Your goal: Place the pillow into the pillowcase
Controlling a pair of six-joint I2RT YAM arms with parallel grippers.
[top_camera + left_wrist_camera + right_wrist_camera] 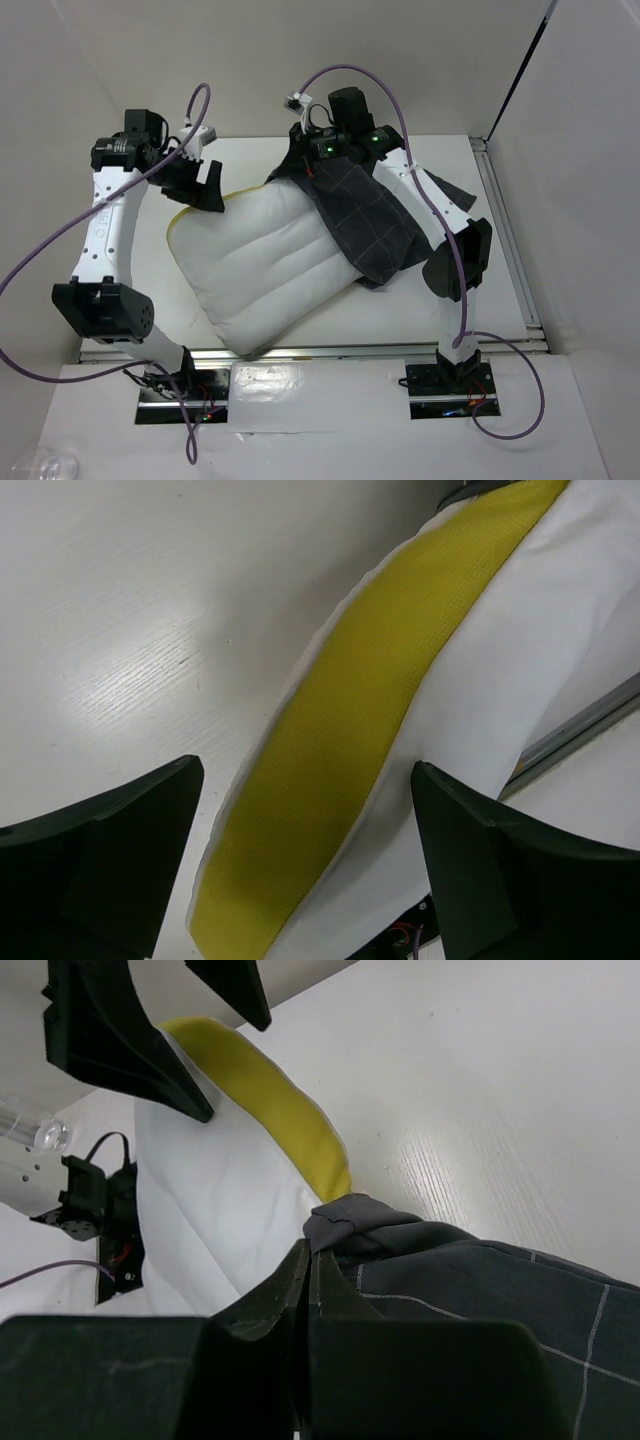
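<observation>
Left claw (196,186) released, hovering over pillow (262,278) yellow edge. Right claw (308,1262) clenched on pillowcase (372,226) corner; pillowcase draped across pillow, on bench (502,272).

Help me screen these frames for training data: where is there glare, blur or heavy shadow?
Top external view: even light, sharp, only soft shadows. Left wrist view: glare patch on the white wood-grain table; black fingers of the left gripper slightly soft. Right wrist view: black fingers of the right gripper underexposed, nearly featureless.
</observation>
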